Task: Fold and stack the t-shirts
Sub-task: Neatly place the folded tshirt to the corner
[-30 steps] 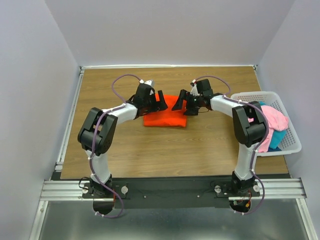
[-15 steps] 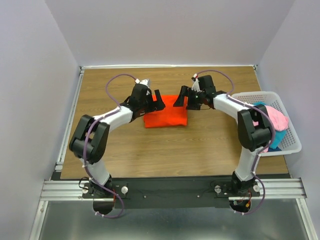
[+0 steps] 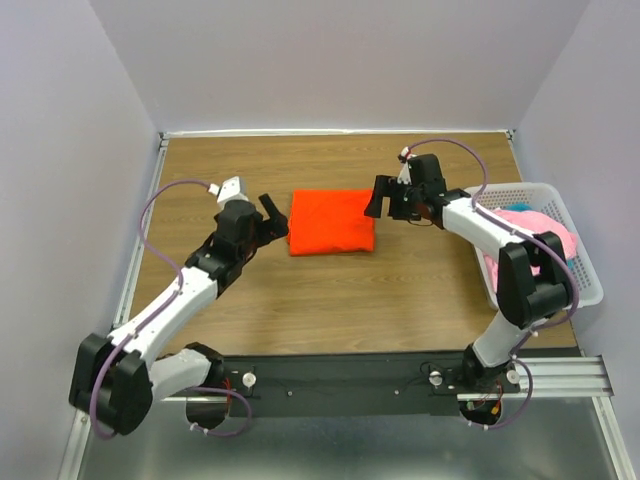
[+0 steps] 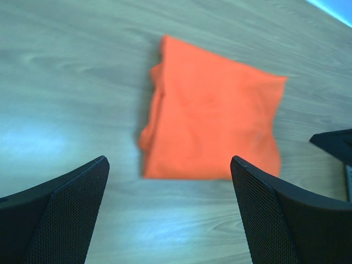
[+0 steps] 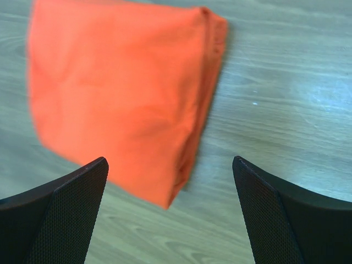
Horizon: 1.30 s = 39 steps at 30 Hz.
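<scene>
The orange-red t-shirt (image 3: 331, 221) lies folded into a flat rectangle on the wooden table; it also shows in the left wrist view (image 4: 214, 118) and the right wrist view (image 5: 124, 88). My left gripper (image 3: 272, 214) is open and empty, just left of the shirt and apart from it. My right gripper (image 3: 380, 197) is open and empty at the shirt's right far corner. The pink t-shirt (image 3: 540, 235) is bunched in the basket. The teal-blue t-shirt (image 3: 558, 273) shows as a patch under it.
A white lattice basket (image 3: 580, 290) stands at the table's right edge, beside my right arm. A metal rail runs along the near edge of the table and grey walls close in the sides and back.
Both grippers have drawn back from the folded orange-red shirt. The left arm swung far out to the left and toward the near side; the right gripper moved a little right.
</scene>
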Available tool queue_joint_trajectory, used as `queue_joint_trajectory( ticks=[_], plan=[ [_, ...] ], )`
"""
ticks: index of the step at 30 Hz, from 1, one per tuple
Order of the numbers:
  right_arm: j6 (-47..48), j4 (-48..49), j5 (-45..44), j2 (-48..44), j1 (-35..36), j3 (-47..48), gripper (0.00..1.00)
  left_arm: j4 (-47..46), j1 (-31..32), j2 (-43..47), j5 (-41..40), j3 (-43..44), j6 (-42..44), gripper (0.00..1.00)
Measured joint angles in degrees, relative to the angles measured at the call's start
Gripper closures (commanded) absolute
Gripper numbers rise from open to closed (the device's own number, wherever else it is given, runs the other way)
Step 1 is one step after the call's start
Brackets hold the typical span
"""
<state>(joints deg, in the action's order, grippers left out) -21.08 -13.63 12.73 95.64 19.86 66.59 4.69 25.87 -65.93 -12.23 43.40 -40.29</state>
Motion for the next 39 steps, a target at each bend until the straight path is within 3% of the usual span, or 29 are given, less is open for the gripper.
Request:
queue_joint_trajectory(
  ticks=[7, 16, 17, 20, 23, 26, 32, 39],
  plan=[
    [0.2, -1.25, -3.69, 8.57, 0.37, 2.36, 0.07, 3.96, -0.02, 11.67, -5.84, -7.91, -3.8, 0.02],
    [0.39, -1.46, -5.11, 16.39, 2.97, 7.39, 0.22, 4.87, -0.02, 11.61, -6.88, -9.86, -4.59, 0.02],
    [0.39, -1.46, -5.16, 17.0, 3.23, 8.0, 0.3, 4.87, -0.02, 11.3, -6.88, -9.88, -4.59, 0.02],
    [0.46, -1.22, -5.25, 18.43, 3.76, 9.33, 0.41, 4.87, -0.02, 10.29, -6.86, -9.88, -4.57, 0.02],
    [0.7, -0.92, -5.11, 19.98, 4.09, 10.99, 0.65, 4.81, -0.02, 9.57, -6.86, -9.92, -4.55, 0.02],
    [1.05, -0.74, -4.92, 21.18, 4.15, 11.89, 0.81, 4.63, -0.02, 9.42, -6.86, -10.29, -4.52, 0.02],
    [1.51, -0.61, -5.09, 22.58, 4.22, 13.73, 0.99, 4.42, -0.02, 8.68, -6.86, -10.54, -4.46, 0.02],
    [8.09, -1.14, -17.33, 25.05, 4.37, 19.63, 0.99, 4.22, -0.02, 8.57, -6.84, -10.54, -3.91, 0.02]
  ],
)
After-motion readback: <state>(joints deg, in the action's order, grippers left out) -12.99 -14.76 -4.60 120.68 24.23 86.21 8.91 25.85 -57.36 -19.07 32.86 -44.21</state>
